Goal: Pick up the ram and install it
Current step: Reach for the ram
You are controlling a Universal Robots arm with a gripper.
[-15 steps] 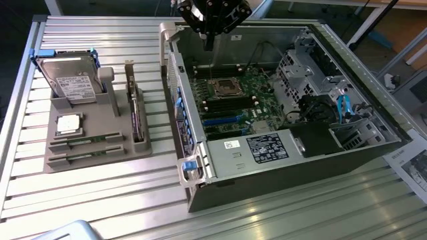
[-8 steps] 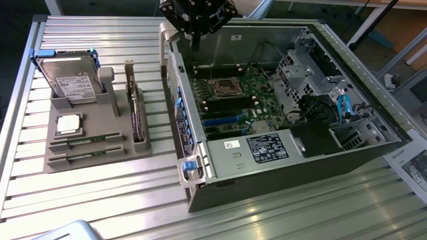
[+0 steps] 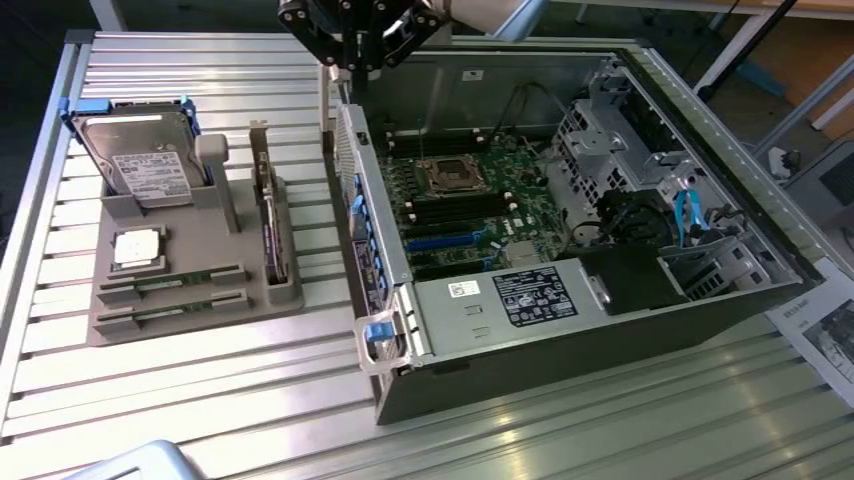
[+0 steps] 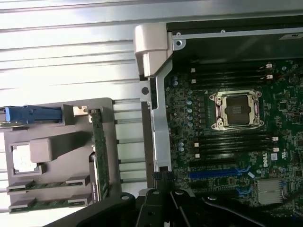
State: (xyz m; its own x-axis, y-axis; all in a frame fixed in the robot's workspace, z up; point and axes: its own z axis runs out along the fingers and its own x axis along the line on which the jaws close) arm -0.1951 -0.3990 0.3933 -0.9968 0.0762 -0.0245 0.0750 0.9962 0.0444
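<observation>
Exterior view: gripper (image 3: 356, 55) (closed) above computer case (image 3: 574, 375), ram (image 3: 174, 282) in holder (image 3: 160, 335).

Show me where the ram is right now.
Two ram sticks lie in the grey holder on the exterior view's left, beside the silver processor chip.

Slatted aluminium table (image 3: 187, 390) under bright, glaring light
</observation>
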